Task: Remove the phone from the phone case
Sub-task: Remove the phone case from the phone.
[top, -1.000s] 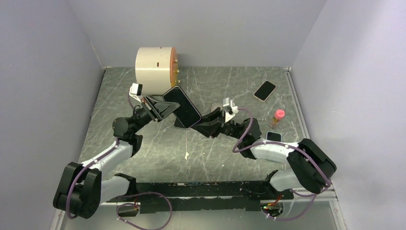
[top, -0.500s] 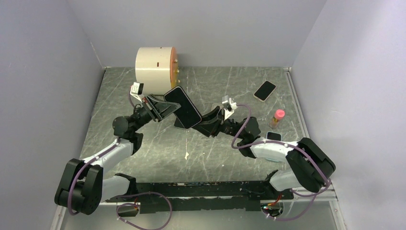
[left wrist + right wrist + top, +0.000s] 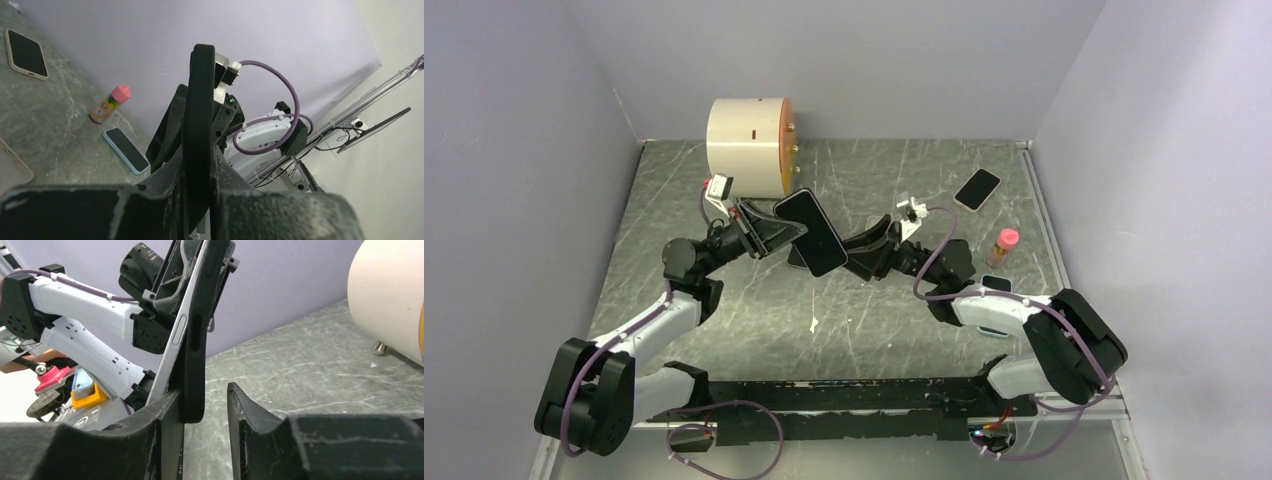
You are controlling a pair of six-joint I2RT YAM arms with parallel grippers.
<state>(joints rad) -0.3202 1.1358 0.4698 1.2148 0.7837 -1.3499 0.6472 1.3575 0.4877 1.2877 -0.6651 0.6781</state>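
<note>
The job looks only just begun: the left pincer [image 3: 788,232] is clamped on the phone [image 3: 812,235], holding it up over the middle of the worktop [image 3: 754,330], with the black case [image 3: 202,315] not off yet and the right pincer [image 3: 202,392] standing apart around its bottom edge.

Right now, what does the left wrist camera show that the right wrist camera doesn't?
Only the left wrist view shows a cream-cased phone, a pink-capped bottle and a blue-edged phone on the table, plus the right arm.
Only the right wrist view shows the white drum, the left arm, and the silver side of the held phone beside its black phone case.
Both show that black case edge-on and upright, and the grey marbled table.
</note>
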